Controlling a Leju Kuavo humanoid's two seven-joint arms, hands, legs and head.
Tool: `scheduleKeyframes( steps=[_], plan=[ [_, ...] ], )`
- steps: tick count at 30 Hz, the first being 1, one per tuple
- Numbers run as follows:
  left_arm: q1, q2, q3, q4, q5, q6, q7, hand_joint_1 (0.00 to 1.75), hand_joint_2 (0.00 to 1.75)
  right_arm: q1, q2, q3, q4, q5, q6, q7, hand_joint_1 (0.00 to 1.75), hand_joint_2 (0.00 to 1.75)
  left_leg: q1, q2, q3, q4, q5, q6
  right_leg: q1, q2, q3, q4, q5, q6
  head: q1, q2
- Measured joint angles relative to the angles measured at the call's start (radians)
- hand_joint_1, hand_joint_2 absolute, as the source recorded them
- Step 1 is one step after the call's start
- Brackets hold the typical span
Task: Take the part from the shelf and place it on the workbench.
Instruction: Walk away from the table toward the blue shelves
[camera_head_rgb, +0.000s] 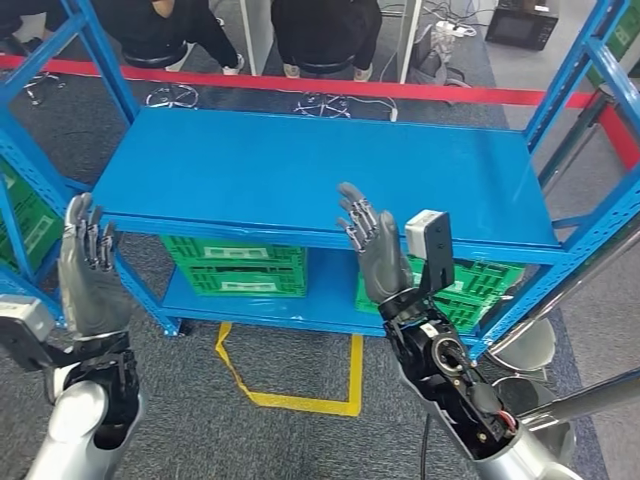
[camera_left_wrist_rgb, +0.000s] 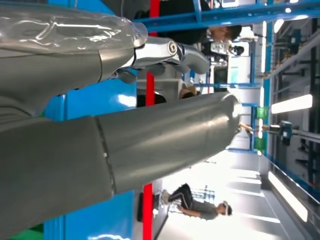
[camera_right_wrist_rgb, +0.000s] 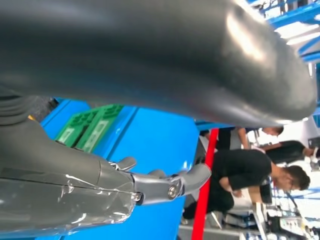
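**A:** Start at the left. What is the left hand (camera_head_rgb: 89, 265) doing?

**B:** It is raised in front of the blue shelf rack's left end, fingers apart and nothing in them. The left wrist view shows the same: thumb and fingers extended, no object between them. Beyond and below it sits a green crate (camera_head_rgb: 235, 266) on the lower shelf.

**A:** And the top shelf (camera_head_rgb: 302, 165)?

**B:** It lies just beyond both hands. I can't find any part on it.

**A:** Then the right hand (camera_head_rgb: 375, 248)?

**B:** Held up at the front edge of that top shelf, released too, fingers spread and holding nothing. Below and to its right is a second green crate (camera_head_rgb: 468, 285). On the floor beneath the hands runs yellow tape (camera_head_rgb: 302, 400); well beyond the rack there is a red line (camera_head_rgb: 362, 88), with seated people (camera_head_rgb: 324, 35) behind it.

**A:** So where is the part?

**B:** I can't tell. It may be inside one of the crates, but their contents are hidden here.

**A:** Progress, then?

**B:** By my reading, barely begun: nothing grasped, and no workbench in sight. Finding, gripping, carrying and placing all remain.
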Motion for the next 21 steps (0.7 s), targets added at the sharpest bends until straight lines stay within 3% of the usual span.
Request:
scheduleKeyframes(
  steps=[2, 3, 4, 5, 7, 8, 10, 12, 14, 16, 18, 19, 21],
  plan=[
    [0.002, 0.000, 0.000, 0.000, 0.000, 0.000, -0.001, 0.00, 0.00, 0.002, 0.000, 0.001, 0.000, 0.000, -0.003, 0.001, 0.00, 0.00, -0.001, 0.020, 0.000, 0.000, -0.002, 0.003, -0.005, -0.026, -0.058, 0.135, -0.057, 0.008, 0.010, 0.000],
    [0.003, -0.001, 0.000, 0.000, 0.001, 0.000, -0.001, 0.00, 0.00, 0.004, 0.000, 0.002, 0.000, 0.001, -0.005, 0.001, 0.00, 0.00, -0.001, 0.030, 0.000, 0.001, -0.003, 0.003, -0.008, -0.032, -0.073, 0.170, -0.063, 0.011, 0.012, 0.000],
    [0.004, -0.001, 0.000, 0.001, 0.001, 0.000, -0.001, 0.00, 0.00, 0.005, 0.000, 0.002, 0.000, 0.001, -0.006, 0.001, 0.00, 0.00, 0.000, 0.039, 0.001, 0.001, -0.004, 0.002, -0.011, -0.036, -0.070, 0.165, -0.051, 0.014, 0.016, 0.000],
    [0.005, -0.001, 0.000, 0.001, 0.000, 0.000, -0.001, 0.00, 0.00, 0.006, 0.000, 0.003, 0.000, 0.002, -0.007, 0.001, 0.00, 0.00, 0.001, 0.048, 0.003, 0.002, -0.006, 0.000, -0.014, -0.043, -0.046, 0.120, -0.021, 0.016, 0.020, 0.000],
    [0.004, -0.001, 0.000, 0.001, 0.000, 0.000, 0.000, 0.00, 0.00, 0.005, 0.000, 0.004, -0.001, 0.002, -0.008, 0.001, 0.00, 0.00, -0.001, 0.064, 0.007, 0.006, -0.013, -0.009, -0.013, -0.078, 0.026, -0.024, 0.038, 0.018, 0.028, 0.000],
    [0.004, -0.001, 0.000, 0.001, -0.001, 0.000, 0.000, 0.00, 0.00, 0.005, 0.000, 0.004, -0.001, 0.002, -0.008, 0.001, 0.00, 0.00, -0.003, 0.071, 0.008, 0.009, -0.016, -0.014, -0.010, -0.095, 0.055, -0.079, 0.053, 0.014, 0.032, 0.000],
    [0.004, -0.001, 0.000, 0.001, -0.002, 0.000, 0.000, 0.00, 0.00, 0.004, 0.000, 0.005, -0.003, 0.003, -0.009, 0.001, 0.00, 0.00, -0.009, 0.088, 0.007, 0.013, -0.019, -0.024, -0.002, -0.105, 0.072, -0.114, 0.053, 0.002, 0.030, 0.000],
    [0.004, -0.001, 0.000, 0.000, -0.004, 0.001, 0.002, 0.00, 0.00, 0.005, 0.000, 0.005, -0.004, 0.004, -0.009, 0.001, 0.00, 0.00, -0.006, 0.098, 0.008, 0.018, -0.024, -0.033, -0.002, -0.082, 0.072, -0.116, 0.056, -0.012, 0.022, 0.000],
    [0.003, -0.001, 0.000, 0.000, -0.006, 0.001, 0.003, 0.00, 0.00, 0.002, 0.000, 0.005, -0.008, 0.011, -0.009, 0.002, 0.00, 0.00, 0.000, 0.062, -0.013, 0.074, -0.061, -0.042, -0.005, -0.062, 0.074, -0.121, 0.061, -0.025, 0.016, 0.000],
    [0.005, 0.000, 0.000, 0.000, -0.008, 0.001, 0.005, 0.00, 0.00, -0.001, 0.000, 0.005, -0.010, 0.016, -0.009, 0.003, 0.00, 0.00, 0.003, 0.015, -0.078, 0.210, -0.126, -0.048, -0.006, -0.043, 0.074, -0.122, 0.063, -0.033, 0.002, 0.000],
    [0.007, 0.001, 0.000, 0.000, -0.008, 0.001, 0.007, 0.00, 0.00, -0.001, 0.000, 0.005, -0.010, 0.018, -0.010, 0.004, 0.00, 0.00, 0.003, 0.004, -0.142, 0.326, -0.159, -0.048, -0.005, -0.020, 0.073, -0.122, 0.064, -0.036, -0.008, 0.000],
    [0.008, 0.001, 0.000, 0.000, -0.008, 0.001, 0.008, 0.00, 0.00, -0.001, 0.000, 0.005, -0.010, 0.019, -0.011, 0.004, 0.00, 0.00, 0.002, 0.003, -0.150, 0.333, -0.148, -0.046, -0.004, -0.008, 0.073, -0.122, 0.065, -0.036, -0.011, 0.000],
    [0.007, 0.003, 0.000, 0.000, -0.009, 0.001, 0.009, 0.00, 0.00, -0.001, 0.001, 0.005, -0.010, 0.020, -0.014, 0.004, 0.00, 0.00, 0.002, -0.010, -0.106, 0.226, -0.079, -0.038, -0.004, 0.016, 0.075, -0.121, 0.065, -0.036, -0.015, 0.000]
  ],
)
